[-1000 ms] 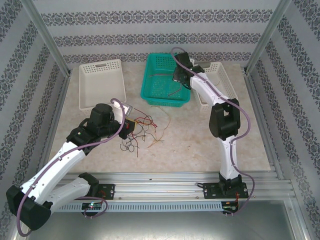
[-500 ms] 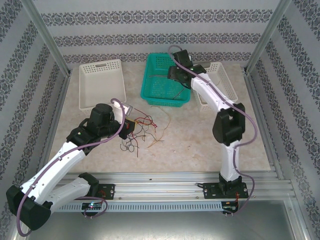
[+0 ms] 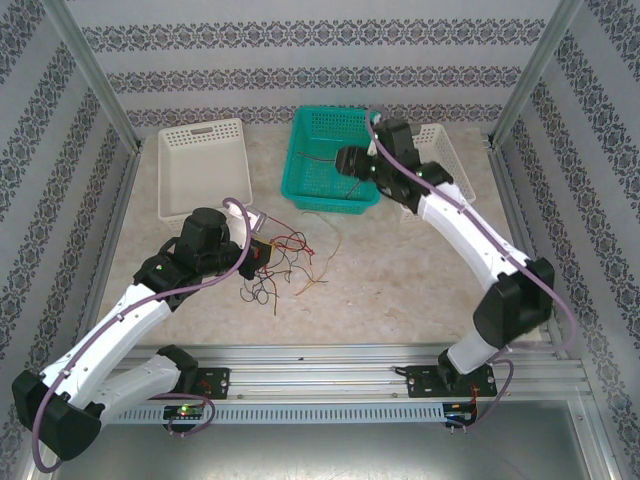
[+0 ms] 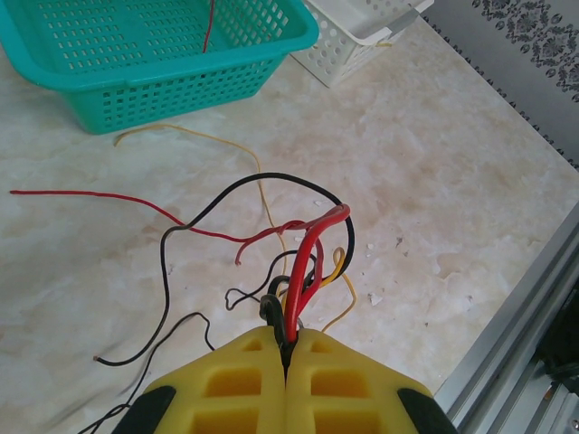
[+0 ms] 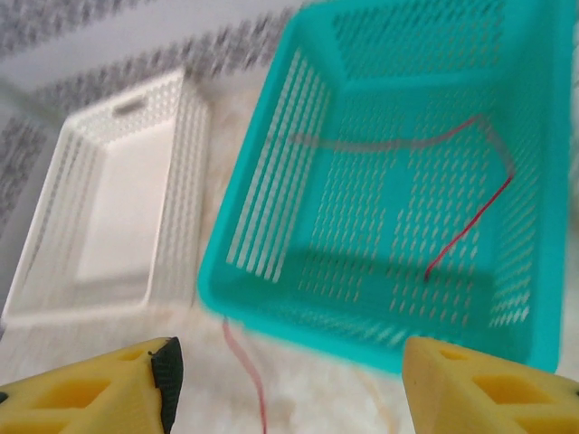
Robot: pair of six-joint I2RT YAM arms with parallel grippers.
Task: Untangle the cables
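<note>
A tangle of thin red, black and yellow cables (image 3: 285, 262) lies on the marble table in front of the teal basket (image 3: 330, 203). My left gripper (image 3: 262, 252) is shut on a bundle of these cables (image 4: 308, 262), which fan out from its yellow fingertips (image 4: 288, 339). One red cable (image 5: 470, 217) lies loose inside the teal basket (image 5: 298, 307). My right gripper (image 3: 347, 160) hovers over the basket's right side, open, with nothing between its fingers (image 5: 288, 371). A yellow cable (image 4: 190, 134) and a red one (image 4: 90, 196) trail toward the basket (image 4: 163, 86).
A white basket (image 3: 200, 165) stands at the back left, and another white basket (image 3: 445, 150) sits to the right of the teal one. Metal frame posts and patterned walls close in the table. A rail runs along the near edge (image 3: 330, 365).
The right gripper has opened and its arm has swung out to the right, the elbow dropping low. A red cable now lies free in the teal basket. The left arm has not moved.
</note>
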